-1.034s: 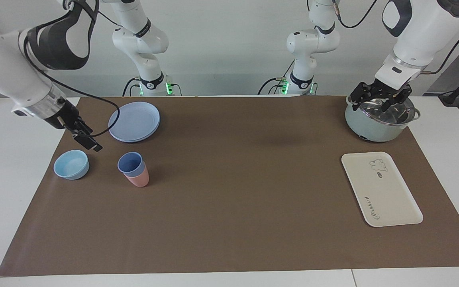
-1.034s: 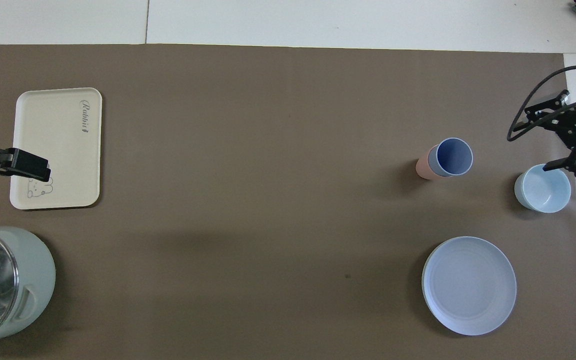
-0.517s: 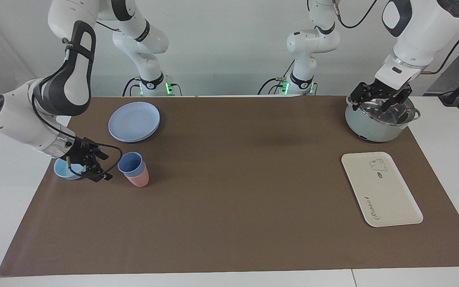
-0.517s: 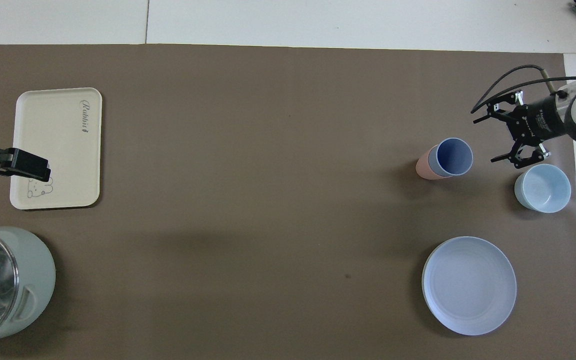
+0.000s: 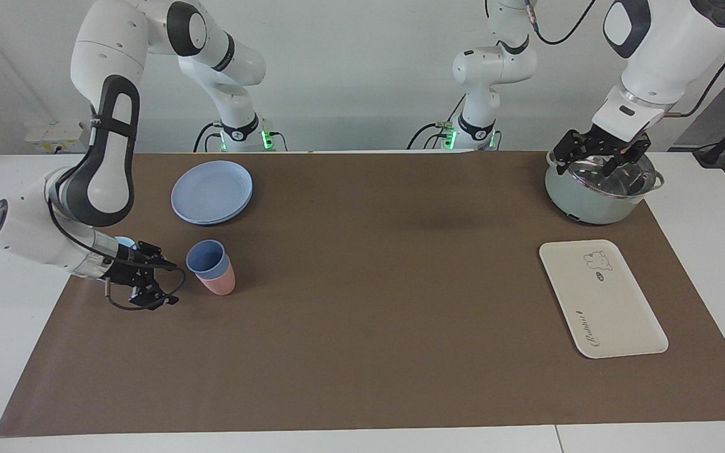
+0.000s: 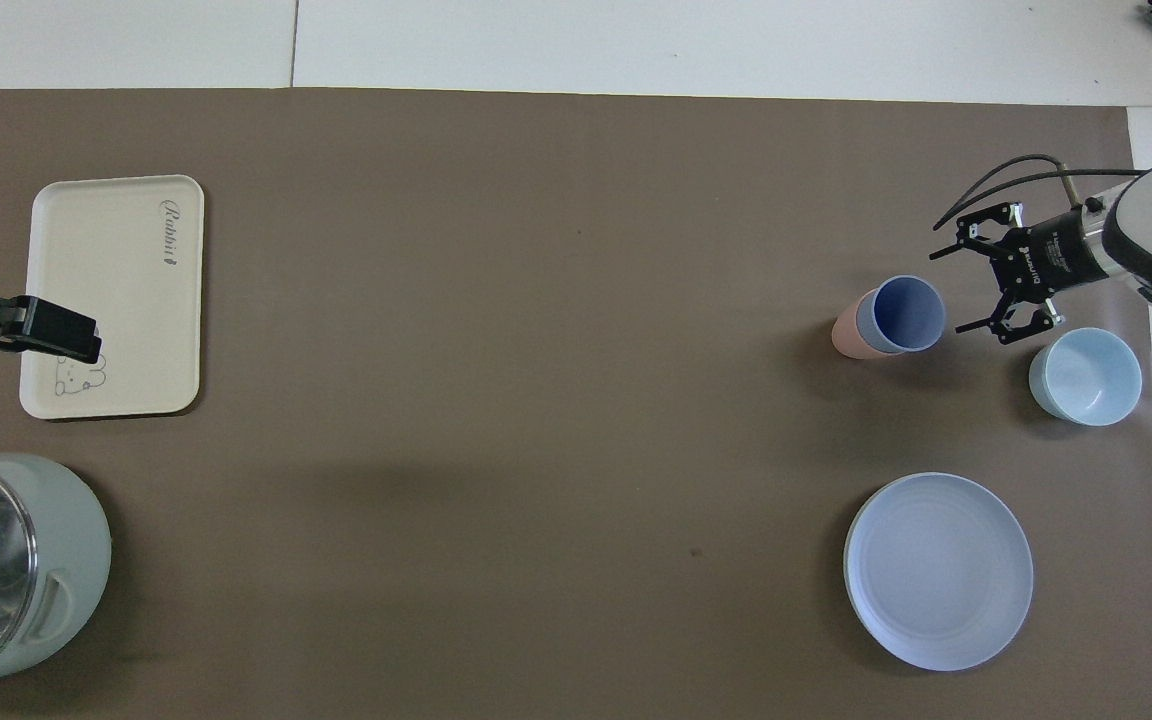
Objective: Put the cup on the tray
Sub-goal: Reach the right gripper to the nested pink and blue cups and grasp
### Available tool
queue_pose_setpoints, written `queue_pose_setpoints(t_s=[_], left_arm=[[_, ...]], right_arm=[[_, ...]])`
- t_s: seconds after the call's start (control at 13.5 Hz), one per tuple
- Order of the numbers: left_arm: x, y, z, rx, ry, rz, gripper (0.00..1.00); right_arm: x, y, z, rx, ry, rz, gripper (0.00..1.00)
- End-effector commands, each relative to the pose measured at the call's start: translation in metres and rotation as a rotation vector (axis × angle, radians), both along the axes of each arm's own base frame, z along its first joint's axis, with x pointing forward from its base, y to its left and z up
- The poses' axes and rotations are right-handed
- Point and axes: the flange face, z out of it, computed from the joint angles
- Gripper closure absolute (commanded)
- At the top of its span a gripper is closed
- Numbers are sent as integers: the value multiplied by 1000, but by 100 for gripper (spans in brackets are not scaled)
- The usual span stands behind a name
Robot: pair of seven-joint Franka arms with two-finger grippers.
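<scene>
The blue cup (image 5: 206,258) (image 6: 902,313) sits nested in a pink cup (image 5: 219,281) (image 6: 850,334) at the right arm's end of the table, well apart from the empty tray (image 5: 601,297) (image 6: 116,296). The right gripper (image 5: 160,282) (image 6: 958,290) hangs just beside the cup, fingers spread wide and holding nothing, near an empty bowl (image 6: 1084,376). The left gripper (image 5: 596,159) waits high up by the tray, wide open.

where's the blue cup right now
The cup sits nested in the pink cup toward the right arm's end of the table, between the bowl and mid-table, farther from the robots than the plate.
</scene>
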Motion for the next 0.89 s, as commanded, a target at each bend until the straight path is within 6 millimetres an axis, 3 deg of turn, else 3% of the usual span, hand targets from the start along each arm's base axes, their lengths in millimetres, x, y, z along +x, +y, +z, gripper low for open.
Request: queue_pose_setpoints(t_s=[0.0, 0.37, 0.81], left_arm=[[-9, 3, 1, -6, -3, 5, 0], [-9, 3, 1, -8, -3, 5, 0], [-9, 3, 1, -6, -3, 5, 0]], right_arm=[[2, 6, -14, 59, 12, -46, 4], [-15, 30, -44, 106, 37, -76, 4], [-23, 48, -47, 188, 54, -108, 4]])
